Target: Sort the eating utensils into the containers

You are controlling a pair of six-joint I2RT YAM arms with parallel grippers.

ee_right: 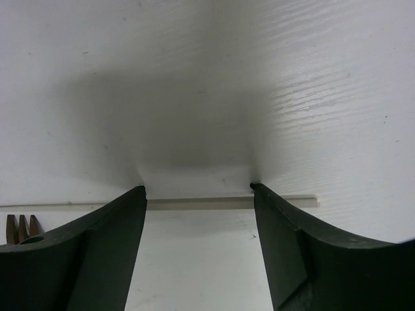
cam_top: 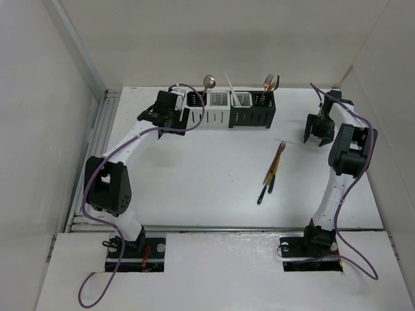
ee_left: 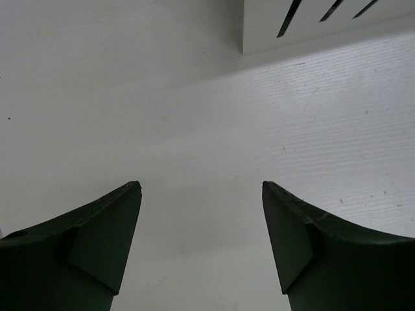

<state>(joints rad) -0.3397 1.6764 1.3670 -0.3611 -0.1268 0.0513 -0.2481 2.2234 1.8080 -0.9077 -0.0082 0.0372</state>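
Observation:
The containers point(cam_top: 259, 117), four joined slotted holders, stand at the back centre. They hold a silver spoon point(cam_top: 209, 81), a white chopstick point(cam_top: 228, 83) and a copper fork point(cam_top: 268, 81). A few copper utensils with dark handles point(cam_top: 272, 172) lie on the table right of centre. My left gripper point(cam_top: 177, 117) is open and empty beside the row's left end; in the left wrist view it point(ee_left: 201, 185) hangs over bare table. My right gripper point(cam_top: 316, 137) is open, its tips point(ee_right: 198, 188) down at the table, over a thin pale chopstick point(ee_right: 194, 203). Fork tines point(ee_right: 19, 227) show at lower left.
A white slotted holder wall point(ee_left: 324, 19) shows at the top right of the left wrist view. White walls enclose the table at the left, back and right. The left arm's purple cable point(cam_top: 194, 97) loops close to the holders.

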